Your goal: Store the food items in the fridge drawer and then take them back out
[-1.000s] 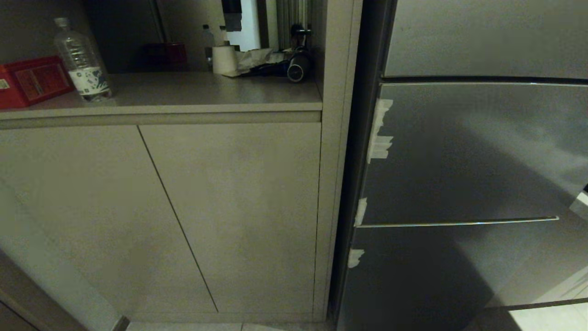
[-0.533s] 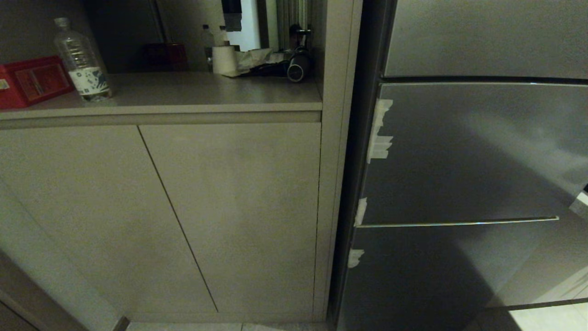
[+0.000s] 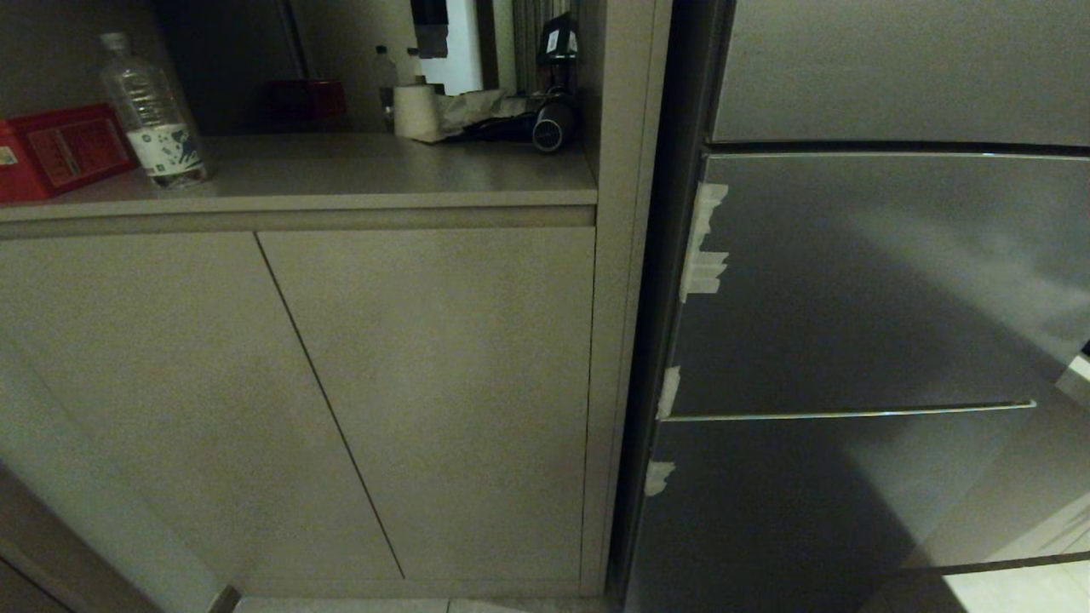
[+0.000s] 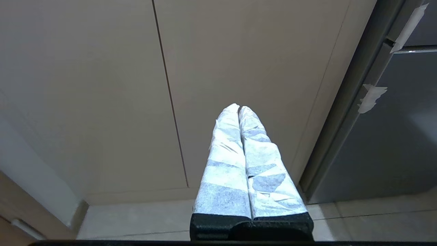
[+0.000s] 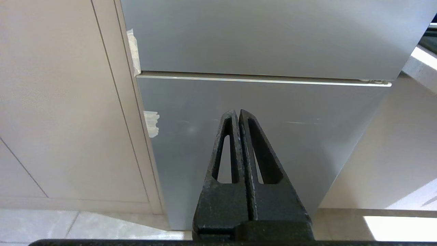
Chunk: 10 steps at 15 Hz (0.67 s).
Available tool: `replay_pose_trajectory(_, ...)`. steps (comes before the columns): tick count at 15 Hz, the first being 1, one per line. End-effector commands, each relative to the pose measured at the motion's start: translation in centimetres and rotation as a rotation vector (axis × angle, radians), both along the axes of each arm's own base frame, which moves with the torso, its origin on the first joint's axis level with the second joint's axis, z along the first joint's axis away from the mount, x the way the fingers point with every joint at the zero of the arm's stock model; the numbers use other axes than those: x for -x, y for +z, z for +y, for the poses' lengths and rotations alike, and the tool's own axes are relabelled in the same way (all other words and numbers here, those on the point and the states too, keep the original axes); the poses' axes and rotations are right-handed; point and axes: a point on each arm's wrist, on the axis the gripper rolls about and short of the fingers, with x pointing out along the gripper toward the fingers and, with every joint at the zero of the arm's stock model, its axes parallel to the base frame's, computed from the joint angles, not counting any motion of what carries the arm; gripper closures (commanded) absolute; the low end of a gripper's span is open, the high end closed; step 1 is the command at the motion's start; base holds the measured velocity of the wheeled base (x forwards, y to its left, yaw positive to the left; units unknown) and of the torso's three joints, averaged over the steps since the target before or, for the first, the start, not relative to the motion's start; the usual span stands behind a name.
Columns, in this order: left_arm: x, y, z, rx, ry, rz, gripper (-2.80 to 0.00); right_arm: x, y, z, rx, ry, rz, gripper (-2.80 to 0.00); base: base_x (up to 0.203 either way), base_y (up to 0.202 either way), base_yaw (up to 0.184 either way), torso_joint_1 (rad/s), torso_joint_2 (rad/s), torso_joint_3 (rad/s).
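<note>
Head view: the closed fridge [image 3: 877, 281] fills the right half, with taped marks on its left edge; the cabinet doors [image 3: 341, 392] fill the left. On the counter [image 3: 358, 170] above them stand a water bottle [image 3: 153, 111] at far left, a red box [image 3: 60, 149] and a paper roll [image 3: 415, 109]. Compared with half a second ago, only a small dark reflection in the panel at the back of the counter has changed; fridge and cabinet are unchanged, so this has no bearing on the task. Neither arm shows here

Left wrist view: the left hand [image 4: 239, 108], fingers wrapped in pale tape, is pressed fully together, holding nothing, facing the cabinet doors near the floor

Right wrist view: the right hand [image 5: 238, 111] is likewise fully closed and empty, facing the lower fridge panel [image 5: 259, 136]

The fridge drawer and food items are not visible anywhere; judged from this, the task has not begun and the fridge must first be opened
</note>
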Motion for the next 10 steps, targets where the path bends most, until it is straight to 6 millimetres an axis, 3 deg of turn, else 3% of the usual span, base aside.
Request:
replay_pose_trajectory(1, 0.0, -0.1, 0.0, -0.036, -0.006, 0.008, 0.00, -0.3, -0.9, 0.0, 0.052, 0.004, 0.033, 0.00, 0.000, 0.000, 0.000, 0.000, 0.00, 0.000)
replay_pose_trajectory(4, 0.0, 0.0, 0.0, -0.094, -0.007, 0.003, 0.00, -0.3, -0.9, 0.0, 0.109, 0.005, 0.035, 0.00, 0.000, 0.000, 0.000, 0.000, 0.00, 0.000)
replay_pose_trajectory(5, 0.2, 0.8, 0.0, -0.112, -0.012, -0.023, 0.00, -0.3, -0.9, 0.0, 0.097, 0.003, 0.035, 0.00, 0.000, 0.000, 0.000, 0.000, 0.00, 0.000)
replay_pose_trajectory(7, 0.5, 4.6, -0.1, -0.103, -0.044, -0.069, 0.00, -0.3, -0.9, 0.0, 0.096, 0.007, 0.035, 0.00, 0.000, 0.000, 0.000, 0.000, 0.00, 0.000)
replay_pose_trajectory(9, -0.8, 9.5, -0.2, -0.029, -0.116, -0.042, 0.00, -0.3, -0.9, 0.0, 0.114, 0.015, 0.036, 0.00, 0.000, 0.000, 0.000, 0.000, 0.00, 0.000)
replay_pose_trajectory(10, -2.0, 11.0, -0.3, 0.007, -0.169, 0.001, 0.00, -0.3, -0.9, 0.0, 0.111, 0.016, 0.036, 0.00, 0.000, 0.000, 0.000, 0.000, 0.00, 0.000)
